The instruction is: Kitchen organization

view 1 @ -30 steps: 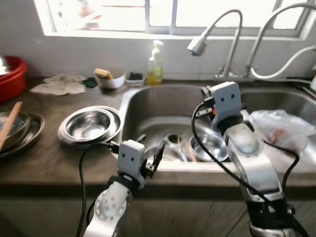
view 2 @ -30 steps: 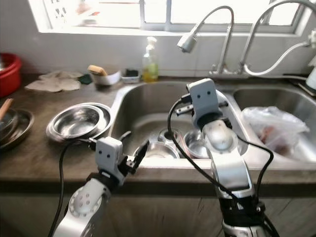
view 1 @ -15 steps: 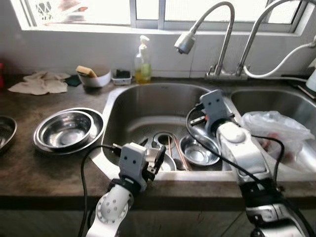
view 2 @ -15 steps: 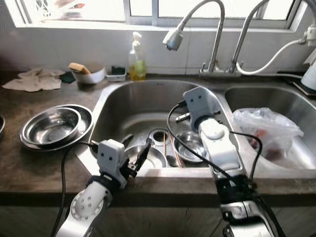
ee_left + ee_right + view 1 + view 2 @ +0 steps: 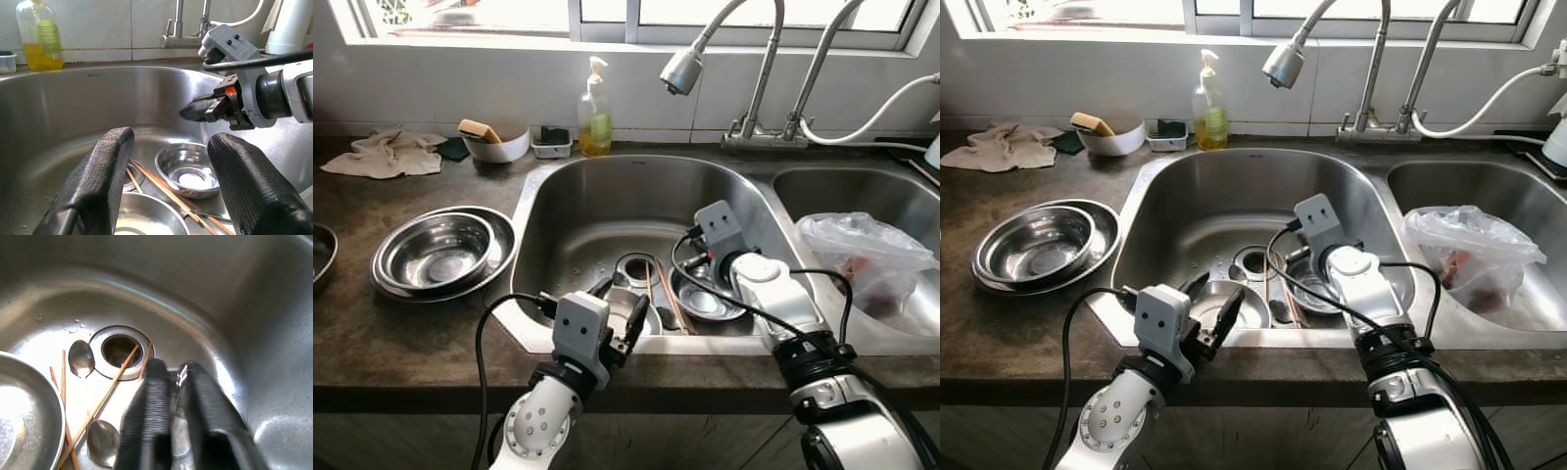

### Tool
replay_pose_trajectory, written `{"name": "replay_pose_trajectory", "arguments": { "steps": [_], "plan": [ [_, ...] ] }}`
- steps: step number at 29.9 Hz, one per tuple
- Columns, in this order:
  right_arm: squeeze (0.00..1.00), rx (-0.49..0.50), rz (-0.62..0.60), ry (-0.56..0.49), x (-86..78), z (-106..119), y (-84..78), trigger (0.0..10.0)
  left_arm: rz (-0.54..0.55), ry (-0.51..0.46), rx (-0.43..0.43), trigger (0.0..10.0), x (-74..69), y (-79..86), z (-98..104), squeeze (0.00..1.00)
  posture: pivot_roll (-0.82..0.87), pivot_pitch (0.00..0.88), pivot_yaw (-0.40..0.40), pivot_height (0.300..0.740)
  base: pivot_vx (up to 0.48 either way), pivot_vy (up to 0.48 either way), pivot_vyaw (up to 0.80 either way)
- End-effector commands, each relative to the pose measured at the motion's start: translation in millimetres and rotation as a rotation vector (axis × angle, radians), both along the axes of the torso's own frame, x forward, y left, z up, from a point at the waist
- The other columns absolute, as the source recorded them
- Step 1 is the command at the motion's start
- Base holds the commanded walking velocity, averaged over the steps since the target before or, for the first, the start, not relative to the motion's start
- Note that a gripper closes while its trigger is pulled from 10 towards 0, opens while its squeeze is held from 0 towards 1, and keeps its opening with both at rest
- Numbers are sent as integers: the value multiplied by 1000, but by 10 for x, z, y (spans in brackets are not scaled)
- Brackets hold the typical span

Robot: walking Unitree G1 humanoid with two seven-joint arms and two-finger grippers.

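Observation:
Inside the left sink basin (image 5: 607,196) lie a small steel bowl (image 5: 705,302), a larger steel bowl (image 5: 1224,302), wooden chopsticks (image 5: 105,396) and two spoons (image 5: 80,357) around the drain (image 5: 120,350). My right gripper (image 5: 175,369) reaches down into the basin just above the small bowl (image 5: 188,169). Its fingers are shut, and I make out nothing held between them. My left gripper (image 5: 168,186) hovers open at the basin's front rim, above the larger bowl (image 5: 142,215).
Stacked steel bowls (image 5: 440,250) rest on the counter left of the sink. A soap bottle (image 5: 594,108), a white bowl with a sponge (image 5: 494,142) and a cloth (image 5: 382,152) line the back wall. A plastic bag (image 5: 867,250) sits in the right basin. The faucet head (image 5: 683,70) hangs over the sink.
The camera has shifted right and closer to the sink. My right gripper has dropped from above the basin down to the small bowl. The left gripper stays open at the rim.

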State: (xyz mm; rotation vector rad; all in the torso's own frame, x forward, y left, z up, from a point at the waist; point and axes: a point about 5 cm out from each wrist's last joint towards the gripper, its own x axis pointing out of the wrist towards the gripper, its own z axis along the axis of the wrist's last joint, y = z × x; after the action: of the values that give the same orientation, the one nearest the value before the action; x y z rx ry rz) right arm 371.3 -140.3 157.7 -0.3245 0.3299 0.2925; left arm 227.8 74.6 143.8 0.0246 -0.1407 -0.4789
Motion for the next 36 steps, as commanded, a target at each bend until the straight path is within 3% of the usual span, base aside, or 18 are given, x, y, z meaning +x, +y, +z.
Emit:
{"name": "replay_pose_trajectory", "arguments": {
  "steps": [1, 5, 9, 10, 11, 12, 16, 17, 21, 23, 31, 36],
  "plan": [
    [1000, 12, 0, -11, 12, 15, -4, 10000, 9, 33, 26, 10000, -34, 13, -57, 0, 93, 88, -66, 740, 0, 0, 0],
    [1000, 39, -20, -47, 15, 52, -27, 10000, 8, 34, 26, 10000, -41, 11, -55, 0, 92, 82, -65, 740, 0, 0, 0],
    [1000, 76, -20, -163, -10, 204, -26, 10000, 7, 33, 26, 10000, -29, 4, -59, 0, 92, 72, -65, 740, 0, 0, 0],
    [839, 94, -22, -184, -25, 238, -24, 10000, 8, 32, 25, 10000, -25, 3, -56, 0, 91, 69, -67, 740, 0, 0, 0],
    [0, 121, -28, -258, -74, 341, -27, 10000, 10, 31, 22, 10000, -16, 0, -49, 0, 92, 65, -68, 740, 0, 0, 0],
    [0, 136, -35, -330, -128, 434, -35, 10000, 10, 30, 22, 10000, -12, -2, -45, 0, 92, 65, -68, 740, 0, 0, 0],
    [0, 157, -33, -413, -265, 533, -31, 10000, 14, 28, 23, 10000, 1, 3, -45, 0, 87, 49, -64, 740, 0, 0, 0],
    [0, 182, -31, -476, -429, 607, -30, 10000, 17, 26, 21, 10000, 7, 14, -41, 0, 85, 44, -62, 740, 0, 0, 0],
    [0, 211, -45, -533, -634, 648, -44, 10000, 21, 23, 21, 10000, 23, 32, -31, 0, 72, 33, -53, 740, 0, 0, 0],
    [0, 183, -31, -582, -821, 633, -32, 10000, 20, 17, 20, 10000, 30, 31, -13, 0, 65, 29, -51, 740, 0, 0, 0],
    [0, 285, -111, -508, -1298, 356, -109, 10000, 23, 2, 13, 10000, 22, 71, 56, 0, 62, 22, -31, 740, 0, 0, 0],
    [0, 299, -136, -489, -1394, 341, -133, 10000, 14, 10, 18, 10000, -10, 107, 52, 0, 56, 17, -23, 740, 0, 0, 0]
  ]
}}
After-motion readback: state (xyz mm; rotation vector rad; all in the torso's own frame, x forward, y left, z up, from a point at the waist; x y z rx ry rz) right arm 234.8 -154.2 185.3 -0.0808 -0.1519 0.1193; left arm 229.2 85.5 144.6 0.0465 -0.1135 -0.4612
